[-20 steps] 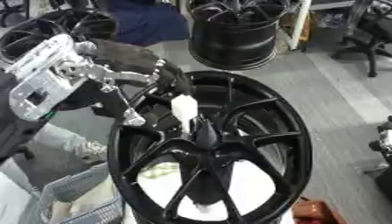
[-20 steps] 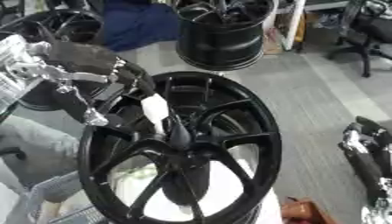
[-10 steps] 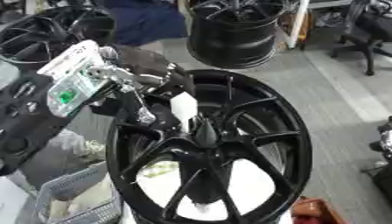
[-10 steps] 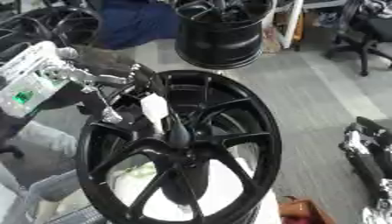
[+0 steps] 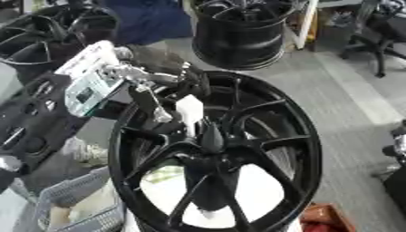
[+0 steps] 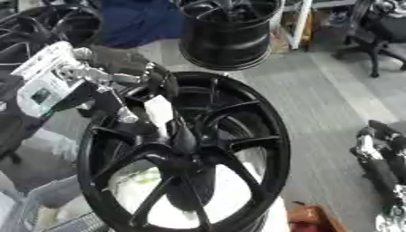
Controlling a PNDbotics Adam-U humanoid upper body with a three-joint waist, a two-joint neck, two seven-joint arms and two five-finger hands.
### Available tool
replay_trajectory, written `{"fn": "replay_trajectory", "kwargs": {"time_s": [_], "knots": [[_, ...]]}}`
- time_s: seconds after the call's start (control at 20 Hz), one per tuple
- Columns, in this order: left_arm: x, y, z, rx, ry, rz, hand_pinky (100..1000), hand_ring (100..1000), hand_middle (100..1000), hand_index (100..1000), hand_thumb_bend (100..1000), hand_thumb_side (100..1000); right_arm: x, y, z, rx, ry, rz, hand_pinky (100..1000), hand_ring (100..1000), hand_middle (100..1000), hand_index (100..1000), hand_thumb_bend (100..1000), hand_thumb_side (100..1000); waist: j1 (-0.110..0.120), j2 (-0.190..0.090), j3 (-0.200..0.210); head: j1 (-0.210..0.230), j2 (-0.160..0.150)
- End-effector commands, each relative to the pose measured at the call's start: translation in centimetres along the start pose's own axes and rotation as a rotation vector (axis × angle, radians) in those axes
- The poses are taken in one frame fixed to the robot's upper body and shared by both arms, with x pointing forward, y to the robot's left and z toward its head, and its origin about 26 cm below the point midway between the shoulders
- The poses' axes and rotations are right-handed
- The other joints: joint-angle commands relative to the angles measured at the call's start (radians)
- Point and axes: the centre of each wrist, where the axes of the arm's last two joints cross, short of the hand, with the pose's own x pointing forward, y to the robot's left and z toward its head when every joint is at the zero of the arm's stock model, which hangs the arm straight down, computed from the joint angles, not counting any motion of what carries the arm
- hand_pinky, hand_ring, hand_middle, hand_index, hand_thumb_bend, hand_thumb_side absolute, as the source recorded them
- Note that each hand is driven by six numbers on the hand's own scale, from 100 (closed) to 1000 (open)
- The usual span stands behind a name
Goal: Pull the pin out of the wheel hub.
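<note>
Left hand (image 5: 158,93) beside pin (image 5: 190,108)

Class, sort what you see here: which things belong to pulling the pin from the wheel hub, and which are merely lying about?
Belongs to the job:
wheel
white pin above the hub
left hand

Lying about:
black rim, face up
another wheel
wire basket
office chair
right hand, idle at the right edge

Left hand (image 5: 151,97) blurred, grip on white pin (image 5: 190,110) unclear.
</note>
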Motion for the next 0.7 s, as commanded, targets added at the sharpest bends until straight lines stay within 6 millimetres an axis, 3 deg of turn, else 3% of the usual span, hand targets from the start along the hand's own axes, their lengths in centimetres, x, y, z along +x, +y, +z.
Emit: {"fn": "replay_trajectory", "kwargs": {"time_s": [0.05, 0.5, 0.65, 0.7], "knots": [[-0.52, 0.74, 0.24, -0.247, -0.153, -0.188, 708, 591, 813, 862, 244, 182, 0.52, -0.11, -0.38, 0.009, -0.024, 0.002, 604, 499, 636, 791, 100, 435, -0.002, -0.007, -0.001, 0.003, -0.002], [-0.94, -0.15, -0.33, -0.227, -0.185, -0.1, 689, 561, 729, 796, 124, 183, 0.53, -0.05, -0.43, 0.011, -0.026, 0.0, 604, 500, 636, 791, 100, 436, -0.002, -0.007, -0.005, 0.002, -0.002], [-0.94, -0.21, -0.44, -0.209, -0.198, -0.059, 680, 544, 661, 753, 100, 187, 0.51, -0.04, -0.43, 0.011, -0.025, -0.001, 604, 500, 636, 791, 100, 437, -0.002, -0.008, -0.005, 0.001, -0.002], [-0.98, -0.22, -0.43, -0.199, -0.2, -0.042, 667, 525, 583, 692, 100, 196, 0.51, -0.05, -0.43, 0.011, -0.025, -0.001, 604, 500, 636, 791, 100, 437, -0.002, -0.008, -0.005, 0.002, -0.002]]}}
